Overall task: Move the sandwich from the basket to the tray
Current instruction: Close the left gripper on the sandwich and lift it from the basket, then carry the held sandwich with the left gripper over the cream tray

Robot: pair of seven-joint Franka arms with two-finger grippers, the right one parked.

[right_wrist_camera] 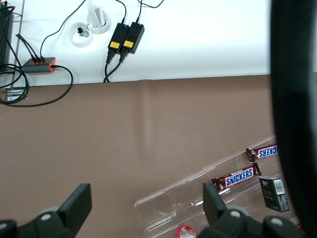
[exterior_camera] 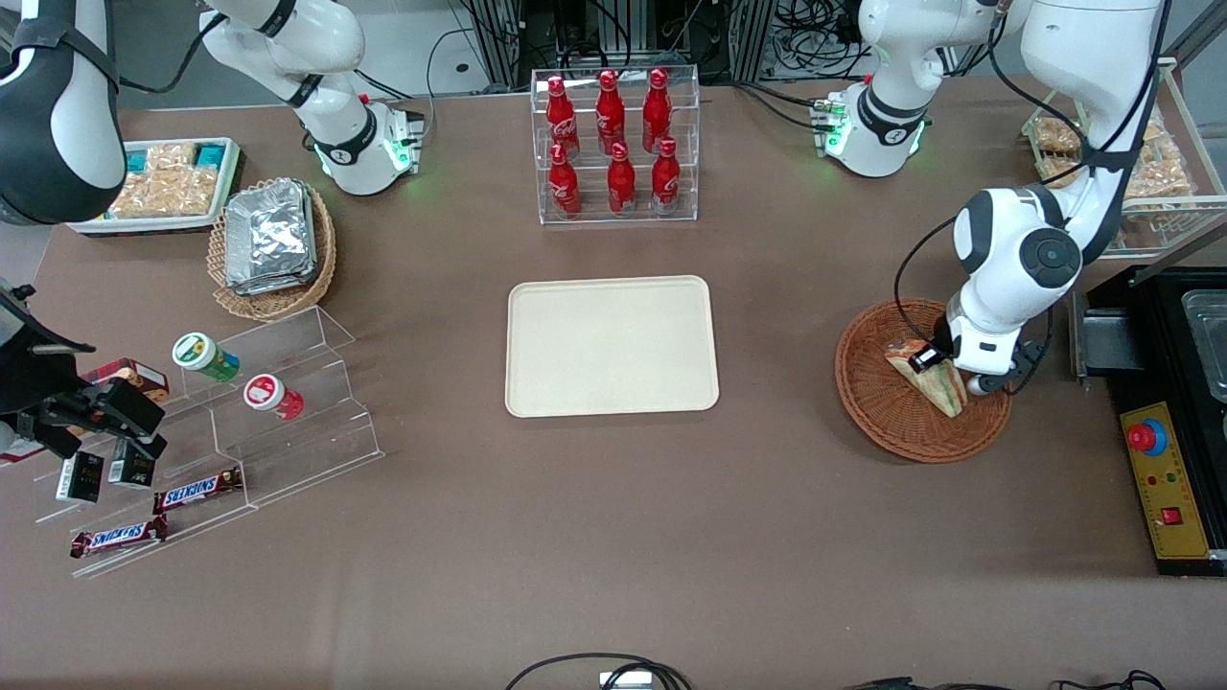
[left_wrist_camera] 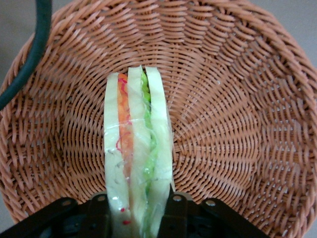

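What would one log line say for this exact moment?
stage: grasp | gripper: shut on sandwich | sandwich: in basket | tray: bare

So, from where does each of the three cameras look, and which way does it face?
Front view: high above the table, looking down at the tray, the basket and both arms.
Left wrist view: on the working arm, looking into the basket; the gripper is shut on the sandwich.
Right wrist view: on the parked arm, facing candy bars and the table edge.
Shared: front and left wrist views both show the sandwich in the basket.
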